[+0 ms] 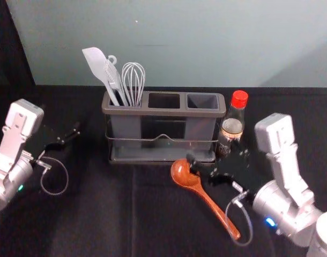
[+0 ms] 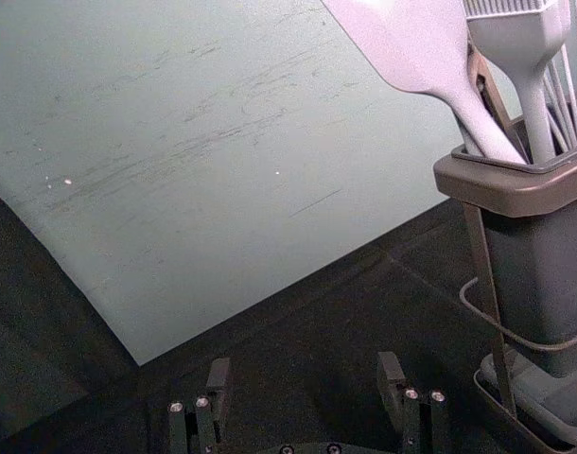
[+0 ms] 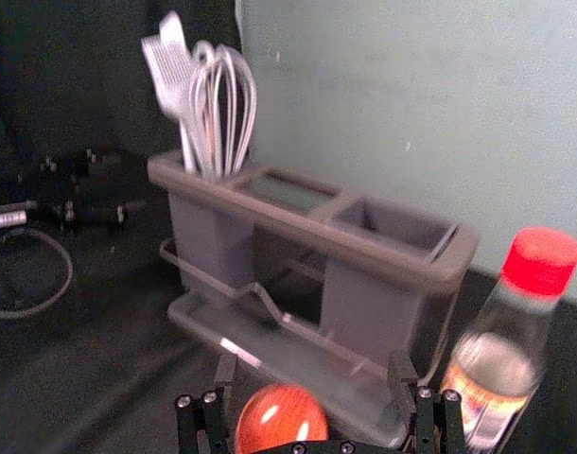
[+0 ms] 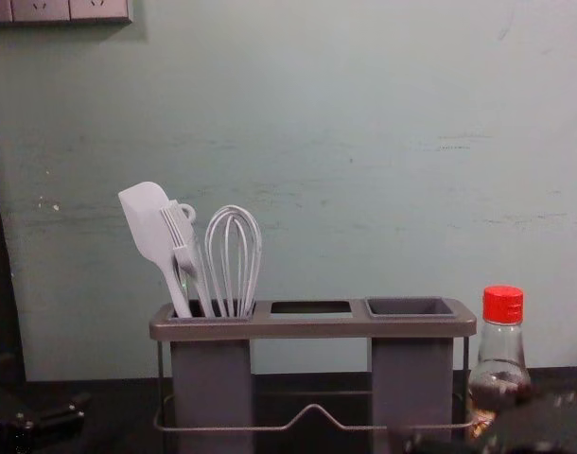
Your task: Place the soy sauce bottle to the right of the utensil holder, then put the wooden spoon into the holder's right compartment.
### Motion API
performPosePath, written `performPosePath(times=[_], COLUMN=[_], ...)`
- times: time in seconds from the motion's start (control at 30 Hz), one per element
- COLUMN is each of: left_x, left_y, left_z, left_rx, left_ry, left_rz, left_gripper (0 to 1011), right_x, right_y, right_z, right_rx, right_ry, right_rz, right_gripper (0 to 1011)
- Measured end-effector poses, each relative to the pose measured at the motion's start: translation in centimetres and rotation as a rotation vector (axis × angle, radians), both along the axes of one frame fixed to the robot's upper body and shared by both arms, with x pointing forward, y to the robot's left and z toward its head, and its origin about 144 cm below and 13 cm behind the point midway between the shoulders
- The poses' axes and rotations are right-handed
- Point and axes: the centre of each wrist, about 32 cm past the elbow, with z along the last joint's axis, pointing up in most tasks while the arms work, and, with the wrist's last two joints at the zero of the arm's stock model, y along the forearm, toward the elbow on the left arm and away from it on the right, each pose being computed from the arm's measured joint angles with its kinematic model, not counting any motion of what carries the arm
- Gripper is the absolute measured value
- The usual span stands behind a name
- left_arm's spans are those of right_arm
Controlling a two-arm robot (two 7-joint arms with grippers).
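The soy sauce bottle [image 1: 231, 124] stands upright just right of the utensil holder [image 1: 163, 112], its red cap on; the chest view also has the bottle [image 4: 498, 364] there. On the cloth before the holder lies the wooden spoon [image 1: 202, 194], bowl toward the holder, handle slanting front-right. My right gripper [image 1: 217, 155] is open above the spoon's bowl end, beside the bottle. In the right wrist view, the spoon's bowl [image 3: 281, 416] appears between the open fingers of the right gripper [image 3: 314, 371]. My left gripper [image 1: 72, 135] is open, left of the holder; its fingers hold nothing [image 2: 305, 371].
White utensils [image 1: 134, 83], a spatula, a brush and a whisk among them, stand in the holder's left compartment. The middle and right compartments hold nothing visible. Behind is a pale wall [image 4: 364, 142]; black cloth [image 1: 99, 214] covers the table.
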Motion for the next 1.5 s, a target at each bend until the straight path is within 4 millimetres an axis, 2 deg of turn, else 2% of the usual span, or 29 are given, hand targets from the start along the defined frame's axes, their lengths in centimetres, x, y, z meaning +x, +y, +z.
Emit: performPosePath(times=[0.23,0.97,1.37,1.5], left_x=[0.0,0.0,0.0,0.0], left_y=[0.0,0.0,0.0,0.0], left_z=[0.0,0.0,0.0,0.0], left_rx=[0.000,0.000,0.000,0.000], left_ry=[0.000,0.000,0.000,0.000], left_rz=[0.000,0.000,0.000,0.000], left_gripper=[1000,1000,1000,1000], right_x=[-0.2,-0.1,0.9,1.6], right_y=[0.7,0.7,1.6,2.5], right_z=[-1.0,-0.9,1.7,2.8], right_rx=[-0.008,-0.011,-0.116,-0.185], right_ry=[0.048,0.054,0.291,0.355], right_rz=[-0.006,-0.004,-0.056,-0.073], right_gripper=[1003,1003,1003,1003])
